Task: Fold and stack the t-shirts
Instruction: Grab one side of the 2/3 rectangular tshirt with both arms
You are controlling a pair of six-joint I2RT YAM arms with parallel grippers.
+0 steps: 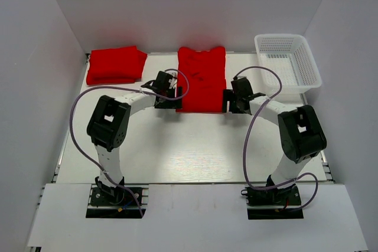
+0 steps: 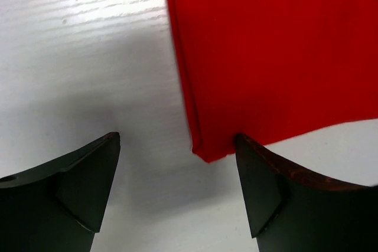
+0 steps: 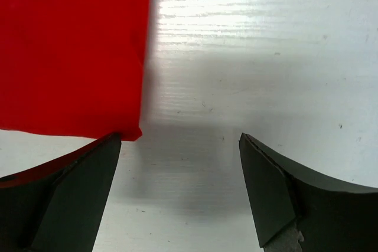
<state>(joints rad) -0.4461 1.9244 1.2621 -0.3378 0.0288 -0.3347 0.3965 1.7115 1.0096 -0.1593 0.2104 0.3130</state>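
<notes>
Two plain bright red cloth t-shirts lie toward the far side of a white counter (image 1: 189,151), seen from the fixed camera above. One, the centre t-shirt (image 1: 202,79), is spread flat as a long upright rectangle with its sleeves tucked in, midway between the two arms. The other, the folded t-shirt (image 1: 116,65), sits as a compact bundle at the far left corner, well apart from the first. A white plastic mesh basket (image 1: 287,62) stands at the far right.

Both arms reach to the near edge of the centre t-shirt. The left pincer (image 2: 177,138) has its dark fingers spread wide apart, gripping nothing; the garment's near left corner lies between them, just at the tip of the inner finger. The right pincer (image 3: 179,137) is likewise spread apart and holds nothing, the near right corner meeting the tip of its inner finger and bare counter filling the gap.
</notes>
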